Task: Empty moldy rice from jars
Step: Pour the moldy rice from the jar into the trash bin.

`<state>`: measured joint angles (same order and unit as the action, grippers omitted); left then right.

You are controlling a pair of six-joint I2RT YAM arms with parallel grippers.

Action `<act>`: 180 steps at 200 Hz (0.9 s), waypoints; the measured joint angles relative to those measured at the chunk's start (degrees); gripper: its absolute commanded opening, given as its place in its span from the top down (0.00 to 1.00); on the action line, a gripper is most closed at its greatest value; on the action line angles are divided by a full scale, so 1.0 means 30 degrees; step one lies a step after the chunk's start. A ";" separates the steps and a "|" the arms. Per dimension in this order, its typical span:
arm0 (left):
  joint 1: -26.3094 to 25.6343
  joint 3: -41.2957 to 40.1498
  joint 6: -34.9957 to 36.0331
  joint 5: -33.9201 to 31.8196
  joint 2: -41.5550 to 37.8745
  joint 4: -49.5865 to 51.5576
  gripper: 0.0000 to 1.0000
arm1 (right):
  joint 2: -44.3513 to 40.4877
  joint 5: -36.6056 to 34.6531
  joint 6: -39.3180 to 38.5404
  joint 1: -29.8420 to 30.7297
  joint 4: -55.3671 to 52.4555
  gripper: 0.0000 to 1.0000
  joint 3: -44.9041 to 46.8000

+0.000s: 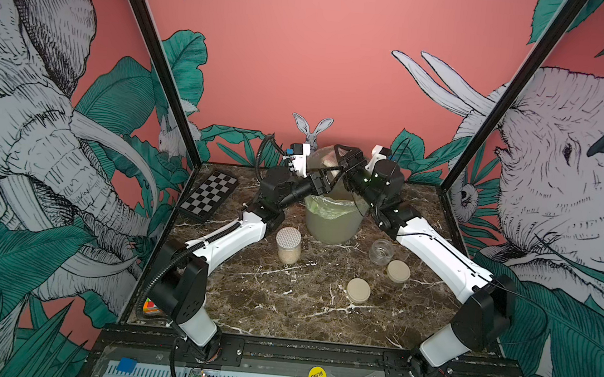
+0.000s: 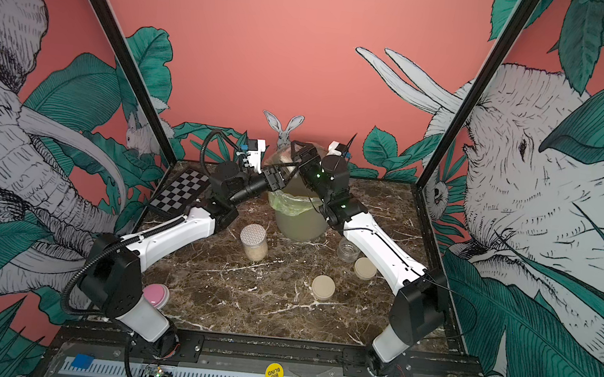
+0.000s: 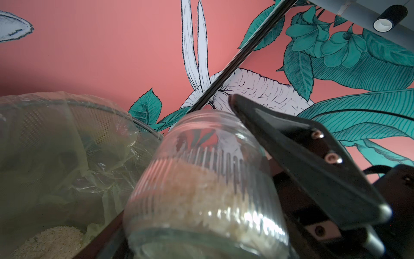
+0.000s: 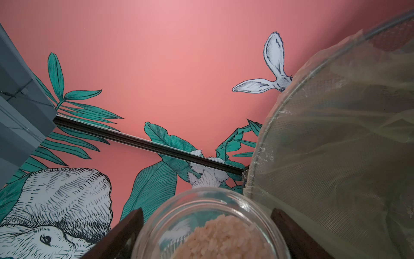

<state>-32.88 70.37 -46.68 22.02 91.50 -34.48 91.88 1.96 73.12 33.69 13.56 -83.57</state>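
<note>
A small squat clear glass jar (image 3: 201, 139) with ribbed walls and no lid was held tilted in the air above the bin at the far centre. It was partly filled with moldy rice (image 3: 197, 186), a beige mass of loose grains. The left gripper (image 1: 325, 180) was judged, from the left wrist view, to be clamped across the jar's ribbed body. The right gripper (image 4: 206, 210) had one finger on each side of the same jar near its mouth. Whether those fingers pressed the glass or stood just clear could not be told.

The jar was judged rigid, smooth, rather slippery and breakable, and light with so little inside. The ribbed body below the threaded neck was judged the best place for a hold, since the mouth is left clear there. The grains were expected to slide out loosely, though clumping could not be ruled out.

The large translucent round bin (image 1: 331, 225), lined with a green-tinted plastic bag (image 1: 329, 205), held a pale heap of grains (image 3: 51, 242) at its bottom. On the dark marble tabletop (image 1: 282, 307), near and left of the bin, a taller clear jar (image 1: 287, 249) stood closed under a white dotted lid (image 1: 288, 236), with rice in its lower part. Near and right of the bin, a second squat clear jar (image 1: 381, 251) stood open and looked empty. A round beige lid (image 1: 398, 270) lay just beside it, and a second beige lid (image 1: 358, 290) lay nearer, towards the centre.
</note>
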 measured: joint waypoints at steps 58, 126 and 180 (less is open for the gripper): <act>0.0080 0.0036 0.0284 0.0007 0.0000 0.0525 1.00 | -0.0138 -0.0102 0.0080 -0.0066 0.0007 0.06 0.0393; 0.0226 0.0743 0.0590 0.0102 0.0073 0.1151 1.00 | -0.0940 -0.0634 0.0051 -0.0313 -0.0619 0.02 0.0911; 0.0284 0.0933 0.0590 0.0175 0.0219 0.1253 1.00 | -0.1217 -0.0743 -0.0058 -0.0845 -0.0772 0.02 0.0984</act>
<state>-32.03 73.17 -44.91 22.55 92.16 -30.72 88.23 -0.27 72.95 31.16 11.25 -80.62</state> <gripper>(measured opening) 0.858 0.984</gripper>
